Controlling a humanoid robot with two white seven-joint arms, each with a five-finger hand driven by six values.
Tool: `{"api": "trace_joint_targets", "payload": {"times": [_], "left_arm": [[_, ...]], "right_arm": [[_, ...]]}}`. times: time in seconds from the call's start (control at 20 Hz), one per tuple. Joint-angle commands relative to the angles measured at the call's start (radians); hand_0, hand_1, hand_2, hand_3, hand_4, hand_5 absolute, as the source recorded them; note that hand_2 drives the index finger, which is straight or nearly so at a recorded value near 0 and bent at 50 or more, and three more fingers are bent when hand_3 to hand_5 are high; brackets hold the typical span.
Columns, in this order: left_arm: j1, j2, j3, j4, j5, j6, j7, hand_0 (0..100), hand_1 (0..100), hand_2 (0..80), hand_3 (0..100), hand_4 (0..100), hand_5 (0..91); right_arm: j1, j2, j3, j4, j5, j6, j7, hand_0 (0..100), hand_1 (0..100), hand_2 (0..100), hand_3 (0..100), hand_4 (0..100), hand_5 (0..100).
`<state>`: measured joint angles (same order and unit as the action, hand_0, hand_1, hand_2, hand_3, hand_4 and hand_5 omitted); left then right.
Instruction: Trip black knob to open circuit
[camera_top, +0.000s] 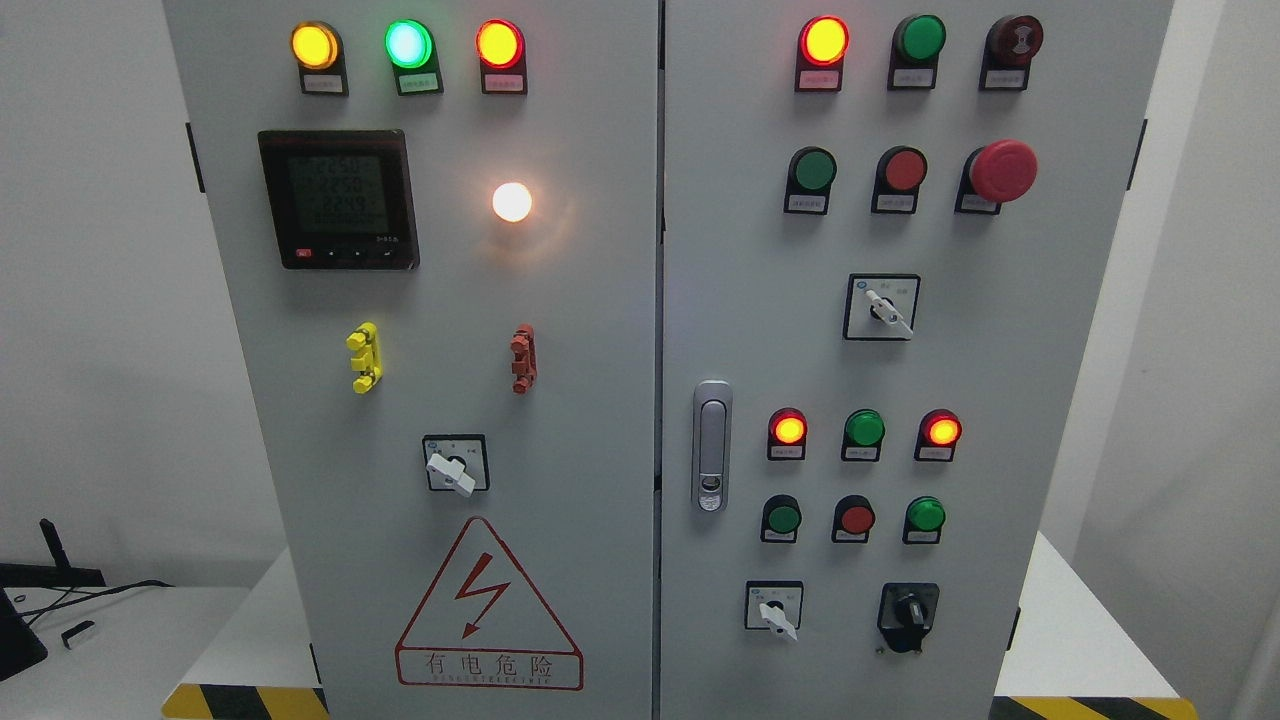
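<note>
I stand in an electrical lab or test room. Before me rises a tall grey steel two-door control cabinet crowded with glowing round pilot lamps, a black digital panel meter and a red triangular shock-warning sticker. Plain white walls surround it, and yellow-and-black hazard striping marks its white base.

Matt grey metal cabinet; glossy black plastic knob (smooth)

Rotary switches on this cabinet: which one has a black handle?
The black knob at the right door's bottom right. The other three rotary switches have white handles on white plates.
</note>
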<state>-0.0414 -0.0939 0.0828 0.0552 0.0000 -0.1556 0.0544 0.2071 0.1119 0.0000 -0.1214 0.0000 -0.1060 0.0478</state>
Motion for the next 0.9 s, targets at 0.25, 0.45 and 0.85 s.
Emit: {"api": "trace_joint_targets", "payload": {"times": [0.25,0.45,0.85], "left_arm": [[0.000,0.000,0.000,0.000,-0.031,-0.001,0.001,12,39,0.0,0,0,0.0],[0.000,-0.001,0.000,0.000,-0.031,-0.001,0.001,12,39,0.0,0,0,0.0],[0.000,0.000,0.000,0.000,-0.031,-0.001,0.001,12,39,0.0,0,0,0.0]], "right_arm": [[0.000,0.000,0.031,0.000,0.028,-0.001,0.000,6,15,8,21,12,13],[0.000,0.000,0.031,0.000,0.028,-0.001,0.000,6,15,8,21,12,13],[0.055,0.000,0.028,-0.114,0.028,-0.021,0.001,6,16,9,22,14,14]]}}
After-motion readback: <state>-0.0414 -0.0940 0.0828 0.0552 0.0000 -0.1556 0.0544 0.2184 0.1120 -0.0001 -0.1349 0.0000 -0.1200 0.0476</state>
